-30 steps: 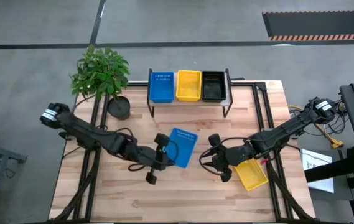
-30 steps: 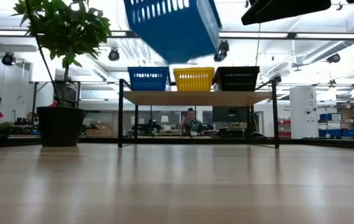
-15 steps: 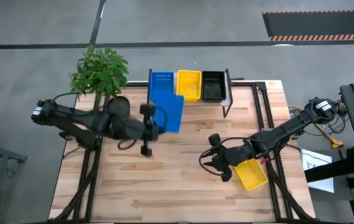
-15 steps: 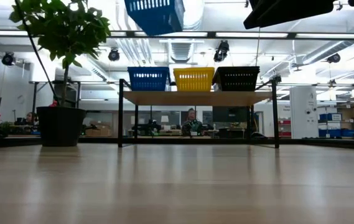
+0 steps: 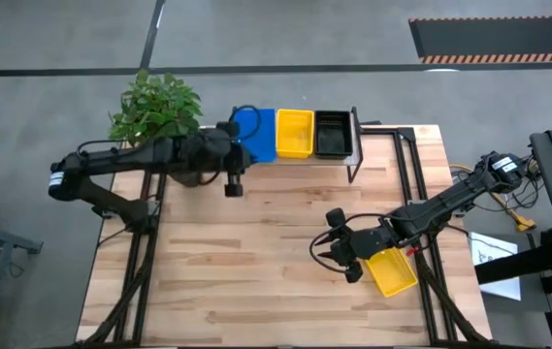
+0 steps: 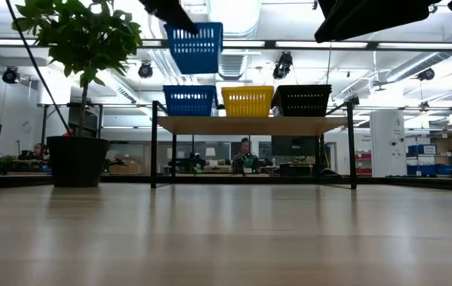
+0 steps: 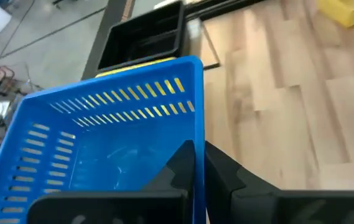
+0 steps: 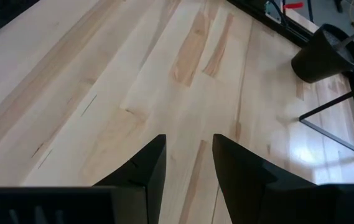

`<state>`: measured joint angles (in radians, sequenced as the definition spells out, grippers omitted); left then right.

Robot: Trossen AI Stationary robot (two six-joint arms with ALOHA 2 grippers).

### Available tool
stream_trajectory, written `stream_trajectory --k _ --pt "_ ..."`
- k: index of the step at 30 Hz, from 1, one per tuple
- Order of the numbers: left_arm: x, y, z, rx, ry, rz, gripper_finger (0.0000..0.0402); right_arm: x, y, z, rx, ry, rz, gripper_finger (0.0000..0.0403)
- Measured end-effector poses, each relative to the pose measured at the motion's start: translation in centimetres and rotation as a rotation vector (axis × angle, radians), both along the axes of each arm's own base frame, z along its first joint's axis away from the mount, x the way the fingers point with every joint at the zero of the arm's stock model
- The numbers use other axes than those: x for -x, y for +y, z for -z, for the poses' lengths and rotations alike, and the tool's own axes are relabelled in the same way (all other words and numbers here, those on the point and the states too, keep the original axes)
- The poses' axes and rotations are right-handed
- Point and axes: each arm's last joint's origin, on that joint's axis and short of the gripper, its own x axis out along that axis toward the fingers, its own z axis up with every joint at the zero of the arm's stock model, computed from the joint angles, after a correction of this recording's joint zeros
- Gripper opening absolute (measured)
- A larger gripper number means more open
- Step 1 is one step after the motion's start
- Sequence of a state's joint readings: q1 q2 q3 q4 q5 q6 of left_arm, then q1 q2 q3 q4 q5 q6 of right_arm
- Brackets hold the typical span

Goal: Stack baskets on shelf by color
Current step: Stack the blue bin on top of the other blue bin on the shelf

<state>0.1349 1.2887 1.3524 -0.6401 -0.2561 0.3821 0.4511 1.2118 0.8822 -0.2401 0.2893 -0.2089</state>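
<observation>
My left gripper (image 5: 235, 153) is shut on a blue basket (image 5: 256, 136) and holds it in the air over the shelf's left end, above the blue basket (image 6: 189, 101) that sits there. A yellow basket (image 6: 247, 101) and a black basket (image 6: 300, 100) stand beside it on the shelf top (image 6: 249, 125). My right gripper (image 5: 339, 250) is open and hovers over the table's right part, touching nothing. Another yellow basket (image 5: 392, 271) lies on the table beside the right arm. My left gripper pinches the held blue basket (image 7: 102, 143) by one side wall (image 7: 195, 134), with one finger (image 7: 180, 165) inside the basket and one finger (image 7: 223, 171) outside. It reaches in from the table's left side. The basket (image 6: 196, 48) is lifted clear, nearly level, open side up.
A potted plant (image 5: 159, 111) in a dark round pot (image 6: 75, 160) stands at the table's far left, close to the left arm. The shelf's black legs (image 6: 153, 147) stand at the far edge. Bare wood tabletop (image 5: 276, 281) lies between the arms.
My left gripper has carried the blue basket from the table's middle toward the far edge and the left, turning as it went, and now holds it above the shelf's blue basket. The right arm has kept still.
</observation>
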Motion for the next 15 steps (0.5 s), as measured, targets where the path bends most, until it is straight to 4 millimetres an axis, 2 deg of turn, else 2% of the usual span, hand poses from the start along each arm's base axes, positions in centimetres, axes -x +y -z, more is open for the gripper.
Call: stream_trajectory --k 10,15 --pt "0.6 3.3 1.0 0.010 0.043 -0.006 0.0000 0.0 0.0 0.0 0.000 -0.001 0.000 0.0123" --pt "0.8 4.4 1.3 0.053 0.039 0.047 0.0000 0.0 0.0 0.0 -0.001 -0.002 0.000 0.0123"
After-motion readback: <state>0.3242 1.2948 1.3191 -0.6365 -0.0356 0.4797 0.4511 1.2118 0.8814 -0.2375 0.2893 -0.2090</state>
